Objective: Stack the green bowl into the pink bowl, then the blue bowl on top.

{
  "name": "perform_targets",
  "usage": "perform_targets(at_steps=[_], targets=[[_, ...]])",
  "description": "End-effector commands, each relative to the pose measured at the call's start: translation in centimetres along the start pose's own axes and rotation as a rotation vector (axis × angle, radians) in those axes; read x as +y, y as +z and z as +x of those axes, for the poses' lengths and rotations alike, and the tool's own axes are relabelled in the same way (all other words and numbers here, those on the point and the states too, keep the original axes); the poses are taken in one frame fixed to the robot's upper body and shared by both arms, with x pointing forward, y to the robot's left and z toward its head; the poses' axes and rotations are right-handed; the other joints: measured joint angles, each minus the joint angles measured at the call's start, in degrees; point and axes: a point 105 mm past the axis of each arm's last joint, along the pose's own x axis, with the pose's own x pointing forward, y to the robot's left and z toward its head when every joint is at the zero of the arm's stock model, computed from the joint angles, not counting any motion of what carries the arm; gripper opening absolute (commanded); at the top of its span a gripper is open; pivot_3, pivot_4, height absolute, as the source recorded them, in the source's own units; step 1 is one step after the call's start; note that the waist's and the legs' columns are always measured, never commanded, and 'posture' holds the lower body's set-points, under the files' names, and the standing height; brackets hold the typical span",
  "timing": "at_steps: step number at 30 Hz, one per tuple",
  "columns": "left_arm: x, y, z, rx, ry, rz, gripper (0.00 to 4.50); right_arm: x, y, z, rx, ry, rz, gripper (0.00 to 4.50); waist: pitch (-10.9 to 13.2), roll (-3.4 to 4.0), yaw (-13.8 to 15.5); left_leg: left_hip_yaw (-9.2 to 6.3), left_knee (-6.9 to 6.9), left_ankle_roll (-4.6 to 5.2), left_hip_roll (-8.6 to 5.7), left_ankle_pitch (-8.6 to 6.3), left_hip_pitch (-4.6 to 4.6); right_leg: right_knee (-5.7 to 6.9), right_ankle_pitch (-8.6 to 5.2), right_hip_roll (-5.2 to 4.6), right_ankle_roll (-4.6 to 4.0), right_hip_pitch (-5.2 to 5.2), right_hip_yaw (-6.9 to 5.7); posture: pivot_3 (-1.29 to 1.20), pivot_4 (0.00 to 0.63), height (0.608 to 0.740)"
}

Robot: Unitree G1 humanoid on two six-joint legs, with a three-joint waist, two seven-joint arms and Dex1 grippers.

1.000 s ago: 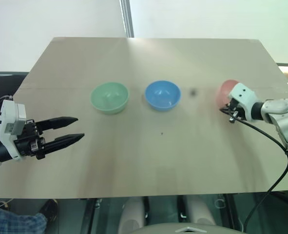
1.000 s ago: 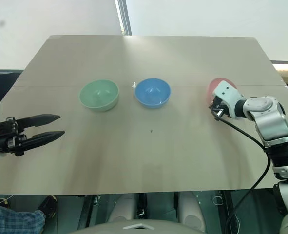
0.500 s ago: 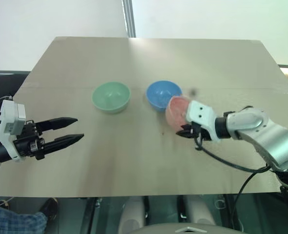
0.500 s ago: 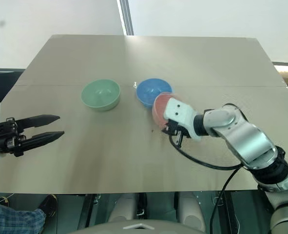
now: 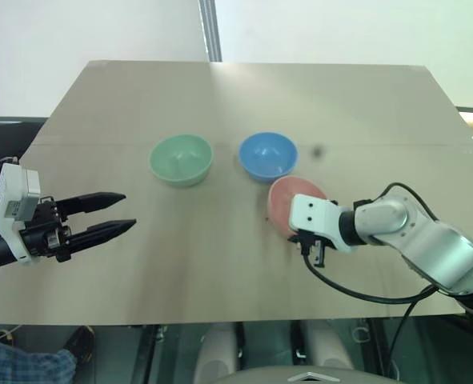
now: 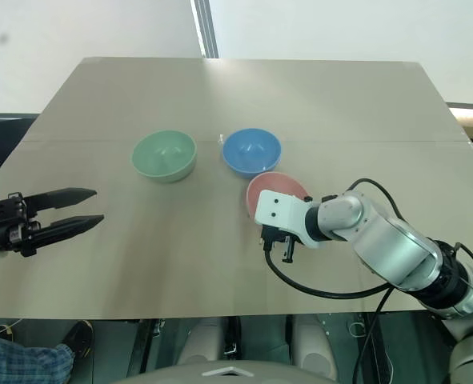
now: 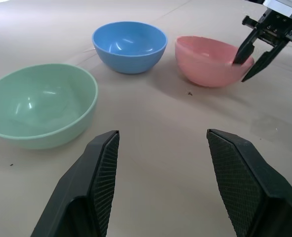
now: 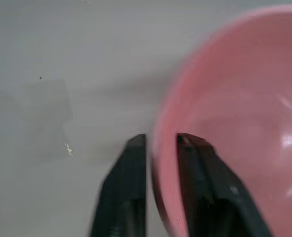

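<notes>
Pink bowl [image 6: 276, 190] sits upright on the table [image 6: 244, 96], just in front of the blue bowl [image 6: 252, 151] and a little to its right, the two close together but, as far as I can judge, not touching. My right gripper [image 7: 251, 61] straddles the near rim of the pink bowl: one finger [image 8: 123, 197] stands outside the wall and the other inside the hollow. The fingers are parted with the rim between them; whether they pinch the wall or stand just off it, I cannot tell, as the close view is blurred. The gripper points steeply downward at the bowl.

Green bowl [image 6: 164, 155] stands to the left of the blue bowl, in line with it, with a clear gap of bare table between them. Both are upright and hold nothing.

My left gripper [image 6: 64, 212] hovers above the table's left edge, well to the left of the blue bowl and nearer to me than the green one. Its two fingers are spread apart and carry nothing.
</notes>
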Motion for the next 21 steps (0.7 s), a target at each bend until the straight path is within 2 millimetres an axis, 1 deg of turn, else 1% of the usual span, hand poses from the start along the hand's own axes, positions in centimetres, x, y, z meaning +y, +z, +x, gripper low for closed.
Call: perform_targets(at_steps=[1, 3, 5, 8, 11, 13, 14, 15, 17, 19, 21], targets=[[-0.1, 0.7, -0.4, -0.014, 0.017, 0.037, 2.99, 0.4, 0.8, -1.2, -0.044, 0.013, 0.02, 1.74, 0.0, 0.0, 0.01, 0.0, 0.0, 0.01, 0.0, 0.0, 0.0, 0.0, 0.0, 0.0, 0.0, 0.0, 0.0, 0.0, 0.15, 0.74], [-0.1, 0.7, -0.5, -0.017, 0.02, 0.036, 2.99, 0.5, 1.0, -1.7, -0.062, 0.022, 0.054, 1.74, 0.0, -0.01, 0.02, 0.0, 0.0, 0.01, 0.0, -0.01, 0.0, 0.0, 0.0, 0.0, 0.0, 0.0, 0.01, 0.0, 0.15, 0.74], [-0.2, 0.6, -0.5, -0.018, 0.022, 0.034, 2.99, 0.2, 1.2, -2.5, -0.081, 0.02, 0.083, 1.74, 0.0, -0.01, 0.03, -0.03, 0.0, 0.16, 0.01, -0.09, -0.01, 0.0, 0.0, 0.0, 0.0, 0.0, 0.0, 0.0, 0.15, 0.74], [-0.2, 0.6, -0.5, -0.018, 0.023, 0.032, 2.99, -0.7, 2.1, -4.1, -0.137, 0.022, 0.137, 1.74, 0.0, -0.01, 0.03, -0.08, 0.0, 0.2, 0.0, -0.12, -0.01, 0.0, 0.0, -0.01, 0.0, 0.01, 0.0, 0.0, 0.15, 0.74], [-0.2, 0.5, -0.5, -0.019, 0.026, 0.031, 2.99, -1.5, 4.3, -6.8, -0.32, 0.072, 0.188, 1.74, 0.0, -0.01, 0.04, -0.22, 0.0, 0.21, 0.01, -0.12, 0.0, 0.0, 0.01, 0.0, 0.0, 0.0, 0.0, 0.0, 0.15, 0.74], [-0.2, 0.5, -0.5, -0.019, 0.027, 0.031, 2.99, -2.4, 4.9, -9.0, -0.438, 0.068, 0.206, 1.74, 0.0, -0.01, 0.05, -0.28, -0.01, 0.22, 0.01, -0.13, -0.01, -0.01, 0.01, 0.01, 0.01, 0.01, 0.0, 0.0, 0.15, 0.74], [-0.2, 0.5, -0.4, -0.02, 0.027, 0.031, 2.99, -3.2, 4.7, -10.2, -0.504, 0.044, 0.232, 1.74, 0.0, -0.02, 0.11, -0.28, -0.01, 0.22, 0.01, -0.13, -0.01, -0.02, 0.01, 0.01, 0.01, 0.02, 0.0, 0.0, 0.15, 0.74], [-0.2, 0.4, -0.4, -0.021, 0.027, 0.03, 2.99, -4.0, 4.2, -11.2, -0.543, 0.007, 0.25, 1.74, 0.01, -0.02, 0.23, -0.29, -0.01, 0.23, 0.0, -0.13, -0.01, -0.04, 0.02, 0.0, 0.01, 0.03, 0.0, 0.0, 0.15, 0.74], [-0.2, 0.3, -0.3, -0.021, 0.027, 0.028, 2.99, -5.4, 2.3, -13.0, -0.568, -0.071, 0.27, 1.74, -0.02, -0.07, 0.54, -0.23, -0.01, 0.24, -0.04, -0.14, -0.01, -0.12, 0.01, -0.04, 0.01, 0.12, -0.08, 0.0, 0.15, 0.74], [-0.2, 0.2, -0.3, -0.02, 0.028, 0.028, 2.99, -6.3, -0.2, -14.6, -0.545, -0.122, 0.341, 1.74, -0.02, -0.08, 0.65, -0.19, -0.01, 0.25, -0.05, -0.15, -0.01, -0.18, 0.01, -0.1, 0.0, 0.2, -0.16, 0.0, 0.15, 0.74], [-0.1, 0.1, -0.3, -0.016, 0.037, 0.03, 2.99, -6.8, -2.4, -16.6, -0.552, -0.165, 0.398, 1.74, -0.02, -0.08, 0.34, -0.15, -0.01, 0.25, -0.05, -0.15, 0.02, -0.14, 0.01, -0.08, 0.01, 0.18, -0.11, 0.0, 0.15, 0.74]])
